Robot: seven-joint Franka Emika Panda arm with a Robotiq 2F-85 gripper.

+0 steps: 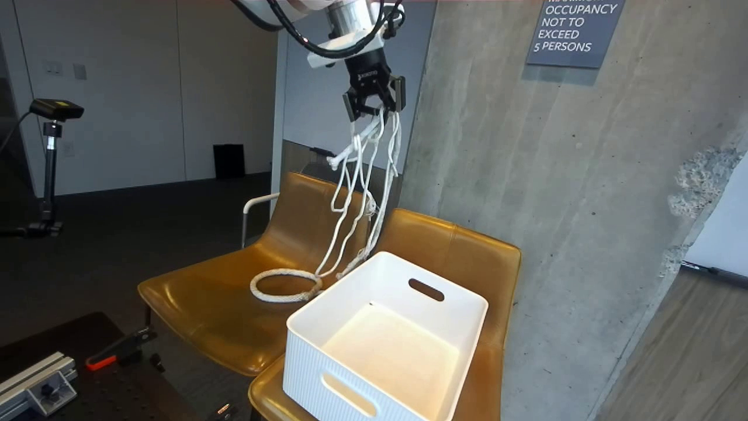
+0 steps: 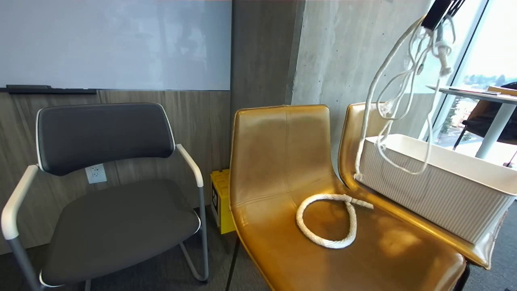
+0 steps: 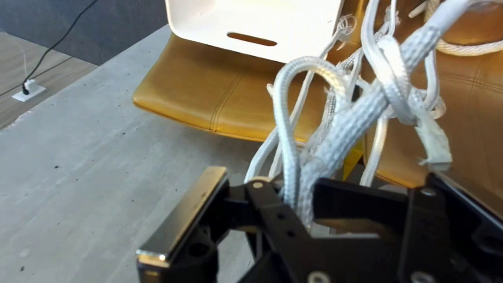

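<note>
White braided ropes [image 3: 355,122] drooped apparently because the pincer [image 1: 380,109] pinched them only at the top, while a rope ring [image 2: 333,244] lay left of the ribbed bin [image 2: 428,198].

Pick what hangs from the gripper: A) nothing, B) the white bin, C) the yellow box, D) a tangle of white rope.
D: white rope is pinched in the gripper and dangles in both exterior views; the white bin sits on a brown chair.
</note>
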